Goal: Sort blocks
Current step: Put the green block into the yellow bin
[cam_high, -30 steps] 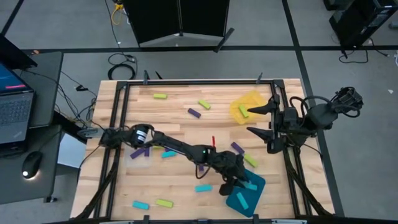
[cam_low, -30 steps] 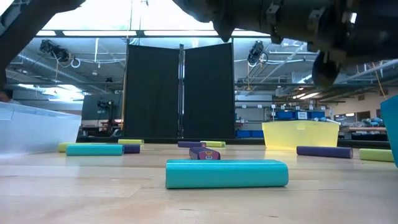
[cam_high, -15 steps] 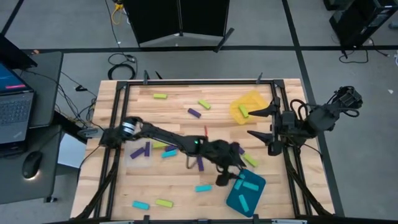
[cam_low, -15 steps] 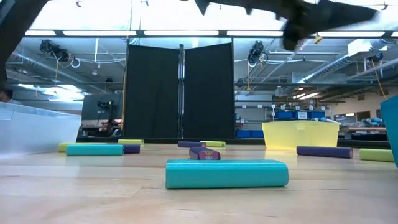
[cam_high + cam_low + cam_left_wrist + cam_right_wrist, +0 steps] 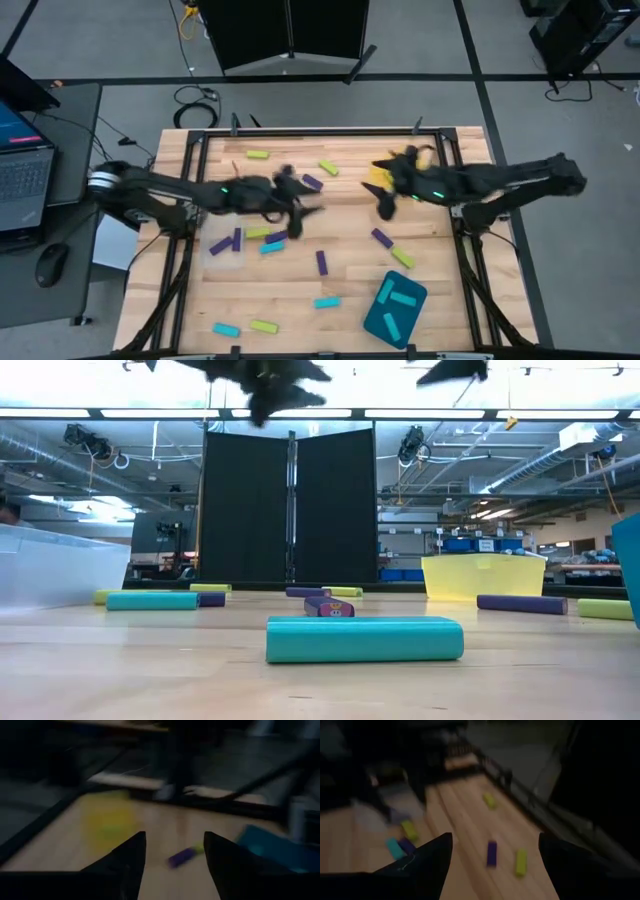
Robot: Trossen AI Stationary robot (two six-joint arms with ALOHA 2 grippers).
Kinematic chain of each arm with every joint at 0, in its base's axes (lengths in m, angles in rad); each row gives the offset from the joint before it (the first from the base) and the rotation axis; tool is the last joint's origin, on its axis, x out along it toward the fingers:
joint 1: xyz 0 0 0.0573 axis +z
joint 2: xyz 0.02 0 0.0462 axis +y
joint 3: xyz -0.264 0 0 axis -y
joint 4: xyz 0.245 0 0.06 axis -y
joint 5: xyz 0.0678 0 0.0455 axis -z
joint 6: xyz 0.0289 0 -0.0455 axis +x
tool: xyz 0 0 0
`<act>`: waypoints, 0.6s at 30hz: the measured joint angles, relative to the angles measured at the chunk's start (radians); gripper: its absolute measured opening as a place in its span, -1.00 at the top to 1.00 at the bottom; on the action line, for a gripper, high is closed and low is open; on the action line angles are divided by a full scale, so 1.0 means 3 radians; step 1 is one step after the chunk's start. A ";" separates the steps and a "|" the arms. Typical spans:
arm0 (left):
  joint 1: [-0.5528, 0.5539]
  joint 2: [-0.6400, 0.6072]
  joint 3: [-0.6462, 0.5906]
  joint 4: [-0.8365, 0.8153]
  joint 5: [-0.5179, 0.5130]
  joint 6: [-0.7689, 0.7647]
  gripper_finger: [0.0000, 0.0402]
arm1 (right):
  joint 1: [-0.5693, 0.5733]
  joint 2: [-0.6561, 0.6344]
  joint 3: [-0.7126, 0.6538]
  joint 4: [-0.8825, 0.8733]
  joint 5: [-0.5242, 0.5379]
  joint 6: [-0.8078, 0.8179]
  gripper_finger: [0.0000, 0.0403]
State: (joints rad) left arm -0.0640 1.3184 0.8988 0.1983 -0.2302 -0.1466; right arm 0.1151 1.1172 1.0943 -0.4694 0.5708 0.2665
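Observation:
Purple, cyan and yellow-green blocks lie flat and scattered on the wooden table (image 5: 300, 285). Among them are a purple block (image 5: 321, 262) near the middle, a cyan block (image 5: 326, 302) (image 5: 364, 639) and a yellow-green block (image 5: 258, 155) at the far side. Three cyan blocks (image 5: 403, 297) lie in the teal tray (image 5: 378, 326). My left gripper (image 5: 298, 208) (image 5: 174, 836) hangs open and empty above the table's middle. My right gripper (image 5: 385, 200) (image 5: 495, 836) is open and empty too, in the air beside the yellow tray (image 5: 400, 160).
A clear tray (image 5: 212, 255) at the left holds a purple block (image 5: 225, 243). The right arm partly covers the yellow tray. Black frame rails (image 5: 190, 200) run along the table's sides. A laptop (image 5: 20, 160) and a mouse (image 5: 48, 265) sit on a side table at the left.
My left gripper has risen from over the teal tray and swung toward the table's far left, ending above the middle. My right arm has swung in from the right edge over the table, beside the yellow tray. Both are still blurred with motion.

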 joint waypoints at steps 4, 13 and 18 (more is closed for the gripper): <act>0.0222 -0.0500 -0.0081 -0.0722 -0.0241 -0.0147 -0.02 | -0.0752 0.0496 0.0000 0.0015 -0.0848 0.0045 -0.52; 0.1066 -0.0783 0.0086 -0.1745 -0.0171 -0.0313 -0.02 | -0.1778 0.1589 0.0265 -0.0018 -0.1553 -0.0221 -0.52; 0.1380 -0.0782 0.0087 -0.1817 0.0036 -0.0295 -0.02 | -0.1856 0.2051 0.0599 -0.0044 -0.1655 -0.0340 -0.52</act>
State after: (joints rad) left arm 0.3501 1.0839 0.9249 -0.3469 -0.2193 -0.2351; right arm -0.4418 1.7323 1.2740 -0.4827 0.0743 0.1644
